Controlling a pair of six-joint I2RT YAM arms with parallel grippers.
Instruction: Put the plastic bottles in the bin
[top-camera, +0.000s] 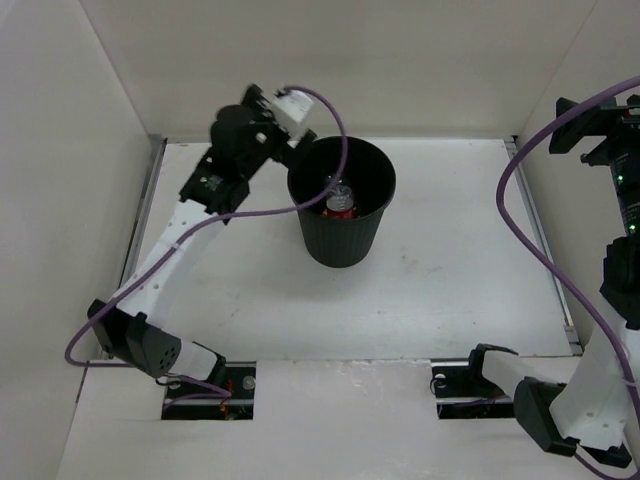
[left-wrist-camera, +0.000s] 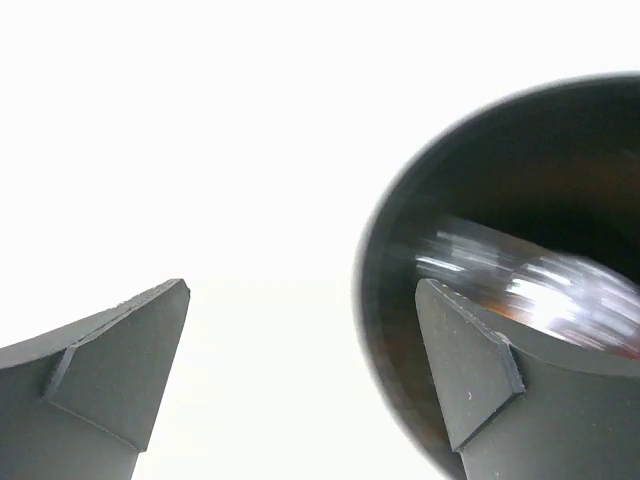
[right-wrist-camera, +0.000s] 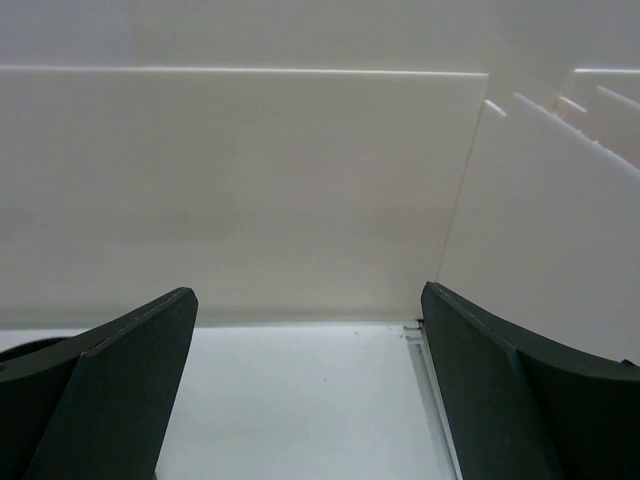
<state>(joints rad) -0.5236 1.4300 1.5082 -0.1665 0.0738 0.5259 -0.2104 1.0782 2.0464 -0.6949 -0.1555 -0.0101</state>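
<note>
The black ribbed bin stands upright at mid-table. Inside it I see a clear bottle with a red label; the other bottles do not show clearly. My left gripper hovers at the bin's upper-left rim, open and empty. In the left wrist view the gripper is spread wide, with the bin's dark opening to the right and a blurred, shiny clear bottle inside. My right gripper is raised at the far right. In the right wrist view the gripper is open and empty.
White walls enclose the table on the left, back and right. A metal rail runs along the table's right edge and also shows in the right wrist view. A purple cable loops from the right arm over the table's right side.
</note>
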